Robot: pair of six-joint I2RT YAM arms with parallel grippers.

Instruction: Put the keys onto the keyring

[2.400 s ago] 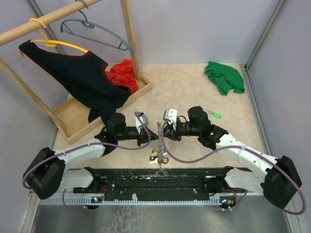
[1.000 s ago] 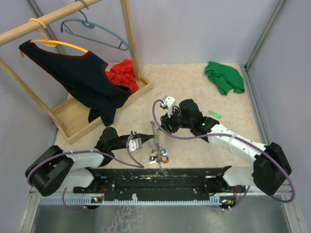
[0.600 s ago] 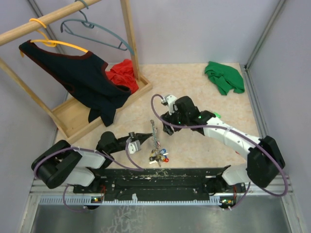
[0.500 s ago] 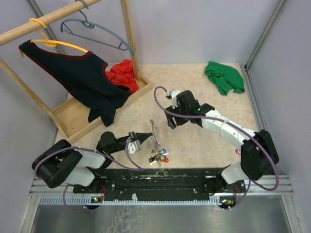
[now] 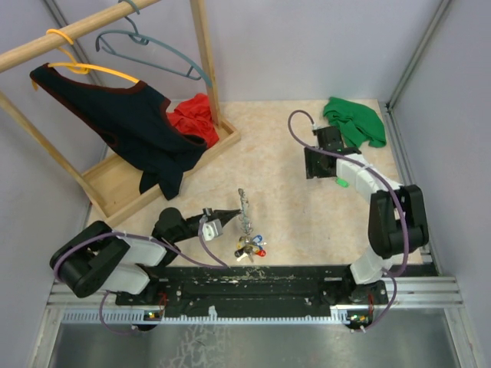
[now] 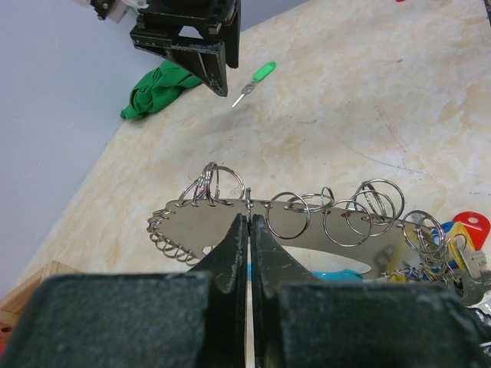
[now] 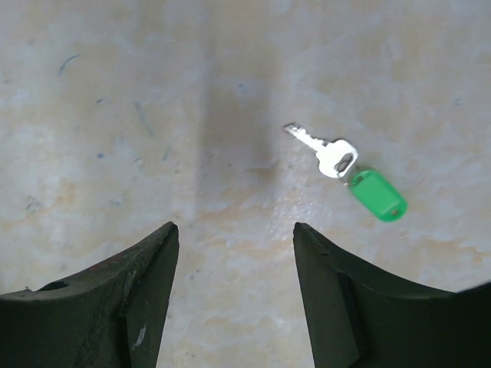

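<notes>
While keyring [image 6: 307, 222] is pinched in closed left jaws, green key [image 7: 343, 162] is hovered over by open, empty right jaws.
Key is seen flat on table [image 7: 115, 92], offset to right of jaw gap; if jaws are lowered as aligned, key could be missed or flicked toward green cloth [image 5: 353, 121]. Thin key on hard surface may be skated away, not lifted. Keyring is gripped by a thin edge only, tags [image 5: 252, 247] lying near table's front edge; slip poss. Table is beige, marbled, lightly scuffed, enclosed by grey walls; wooden rack [image 5: 203, 61] w/ hangers, dark garment [image 5: 130, 123] & red cloth [image 5: 196, 119] are seen far left.
</notes>
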